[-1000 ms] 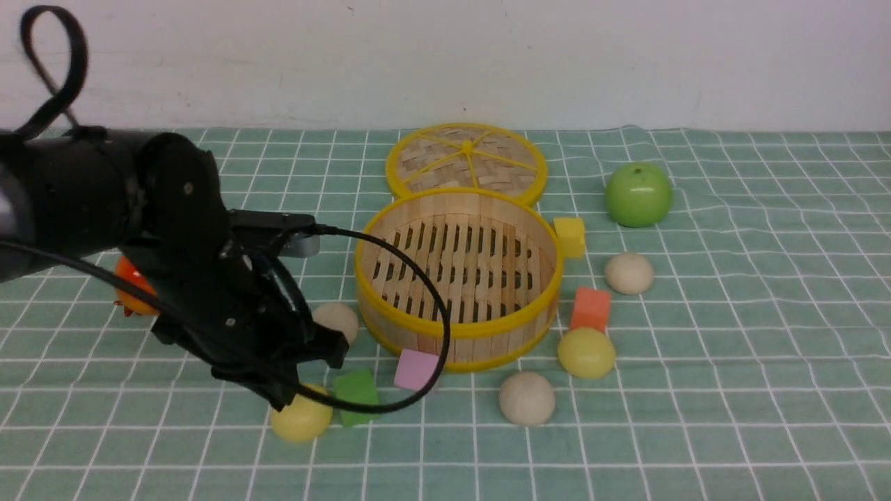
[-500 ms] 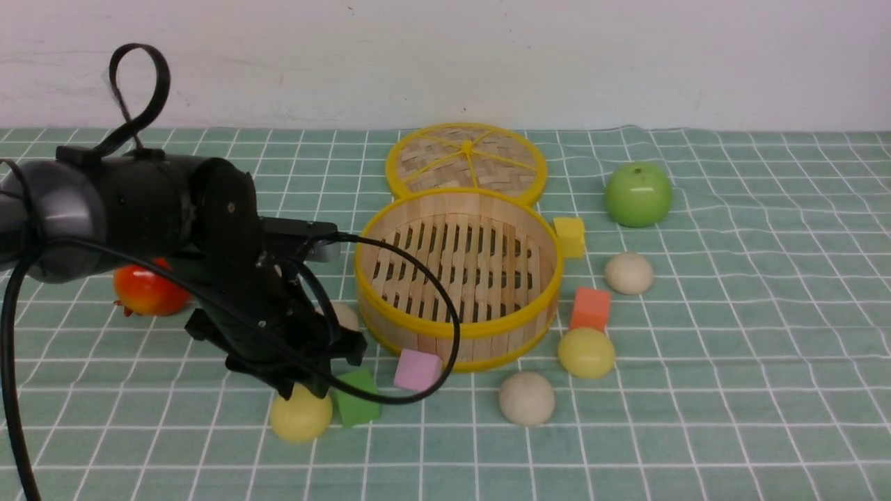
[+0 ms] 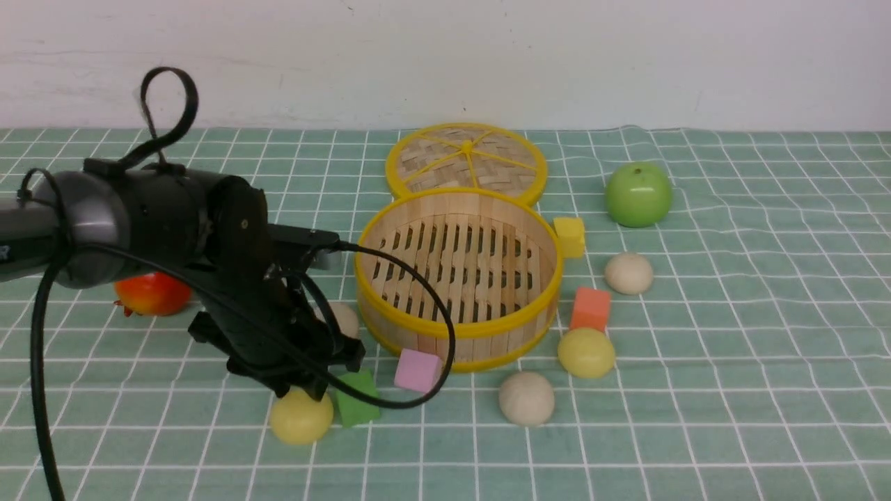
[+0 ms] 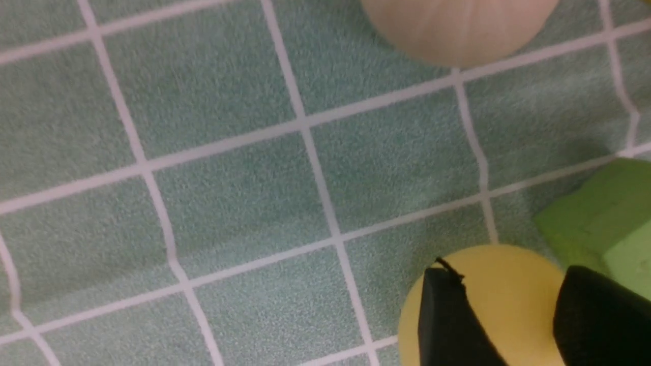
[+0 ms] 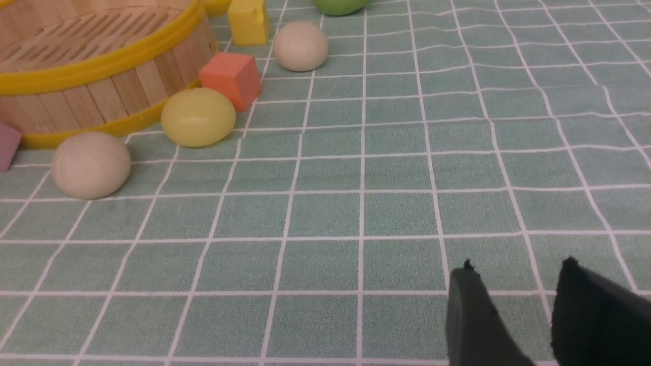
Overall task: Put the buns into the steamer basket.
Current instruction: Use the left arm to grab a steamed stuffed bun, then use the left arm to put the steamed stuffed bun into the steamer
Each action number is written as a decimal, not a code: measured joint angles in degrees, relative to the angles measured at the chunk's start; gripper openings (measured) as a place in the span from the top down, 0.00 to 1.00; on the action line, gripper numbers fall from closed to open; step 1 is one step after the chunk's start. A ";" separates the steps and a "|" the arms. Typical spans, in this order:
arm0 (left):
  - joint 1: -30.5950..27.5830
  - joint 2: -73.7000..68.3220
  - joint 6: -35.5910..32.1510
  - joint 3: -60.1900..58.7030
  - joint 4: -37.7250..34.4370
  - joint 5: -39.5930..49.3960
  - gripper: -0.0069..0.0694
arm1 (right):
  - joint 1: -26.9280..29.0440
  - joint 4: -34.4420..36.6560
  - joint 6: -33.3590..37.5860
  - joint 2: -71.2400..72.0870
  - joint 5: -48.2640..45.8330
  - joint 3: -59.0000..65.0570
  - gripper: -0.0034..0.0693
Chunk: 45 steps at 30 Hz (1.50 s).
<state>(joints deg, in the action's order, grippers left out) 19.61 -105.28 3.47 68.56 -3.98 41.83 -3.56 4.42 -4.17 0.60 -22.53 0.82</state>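
The steamer basket [image 3: 459, 328] stands empty mid-table; it also shows in the right wrist view [image 5: 101, 66]. Five buns lie on the cloth: a pale yellow one [image 3: 301, 417], a beige one [image 3: 341, 316] partly behind my left arm, a beige one [image 3: 527, 398], a pale yellow one [image 3: 586, 353] and a beige one [image 3: 628, 273]. My left gripper [image 3: 306, 388] is open just above the near-left yellow bun [image 4: 501, 310], with its fingertips [image 4: 442, 305] over the bun's top. My right gripper [image 5: 519, 264] is open and empty over bare cloth, out of the front view.
The woven lid [image 3: 466, 161] lies behind the basket. A green apple [image 3: 638, 195] and a red fruit [image 3: 152, 293] sit on either side. Green [image 3: 358, 398], pink [image 3: 418, 369], orange [image 3: 590, 308] and yellow [image 3: 569, 236] cubes lie around the basket.
My left arm has swung forward and to the right, uncovering the red fruit. Its gripper stays over the near-left yellow bun. Nothing else moved.
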 joint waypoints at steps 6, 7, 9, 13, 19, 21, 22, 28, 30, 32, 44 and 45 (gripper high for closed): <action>0.00 -1.03 0.10 0.12 0.00 -0.62 0.53 | 0.00 0.00 0.00 0.00 0.00 0.00 0.62; 0.00 -1.03 0.10 0.12 0.00 -0.49 0.54 | 0.00 0.00 0.00 0.00 0.00 0.00 0.62; 0.00 -1.03 0.10 0.12 0.00 0.01 0.58 | 0.00 0.00 0.00 0.00 0.00 0.00 0.62; 0.00 -1.03 0.10 0.12 0.00 0.82 0.77 | 0.00 0.00 0.00 0.00 0.00 0.00 0.62; 0.00 1.19 0.10 0.19 -0.45 3.38 0.93 | 0.00 0.00 0.00 0.00 0.00 0.00 0.62; 0.00 3.07 0.10 0.73 -1.39 5.30 0.93 | 0.00 0.00 0.00 0.00 0.00 0.00 0.62; 0.00 4.17 0.10 1.46 -2.05 6.45 0.93 | 0.00 0.00 0.00 0.00 0.00 0.00 0.62; 0.17 6.00 -4.25 11.00 -8.84 8.88 0.93 | 0.00 0.00 0.00 0.00 0.00 0.00 0.62; 0.76 4.38 -6.36 15.64 -10.66 8.94 0.93 | 0.00 0.00 0.00 0.00 0.00 0.00 0.62; 2.12 1.87 -7.70 19.91 -11.22 8.89 0.93 | 0.00 0.00 0.00 0.00 0.00 0.00 0.62; 6.66 -17.46 -8.79 39.64 -3.81 10.09 0.92 | 0.00 -0.09 0.00 0.00 0.00 0.00 0.62; 6.66 -18.51 -8.08 40.05 -2.90 10.74 0.92 | 0.00 -0.09 0.00 0.00 0.00 0.00 0.62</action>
<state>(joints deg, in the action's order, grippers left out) 26.28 -123.79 -4.61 108.61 -6.88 52.57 -3.56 4.32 -4.17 0.60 -22.53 0.82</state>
